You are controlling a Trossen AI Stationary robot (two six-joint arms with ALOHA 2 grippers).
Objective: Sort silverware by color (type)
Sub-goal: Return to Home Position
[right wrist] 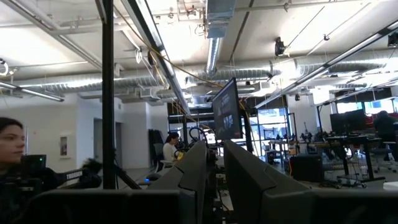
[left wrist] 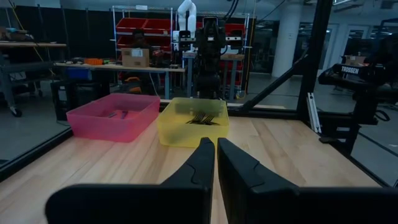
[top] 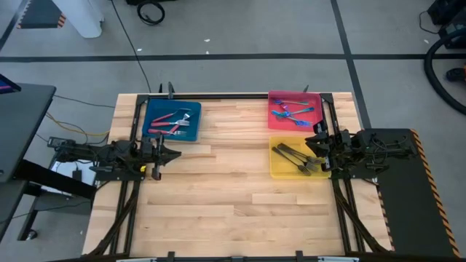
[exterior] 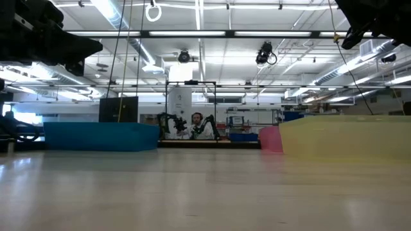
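Red-handled forks (top: 169, 122) lie in the blue tray (top: 191, 135) at the far left. Blue-teal forks (top: 291, 113) lie in the pink tray (top: 275, 98) at the far right. Dark grey forks (top: 297, 158) lie in the yellow tray (top: 280, 172) just nearer; they also show in the left wrist view (left wrist: 200, 118). My left gripper (top: 177, 153) waits at the left, nearer than the blue tray, level, its fingers (left wrist: 205, 158) almost together with nothing between them. My right gripper (top: 312, 140) waits by the yellow tray's right side, tipped upward, with a small empty gap between its fingers (right wrist: 198, 163).
Bare wooden tabletop (top: 233, 189) spreads between the arms and toward the near edge. Black frame rails (top: 218, 94) run along the table's sides and far edge. People sit in the room beyond the table (exterior: 196, 125).
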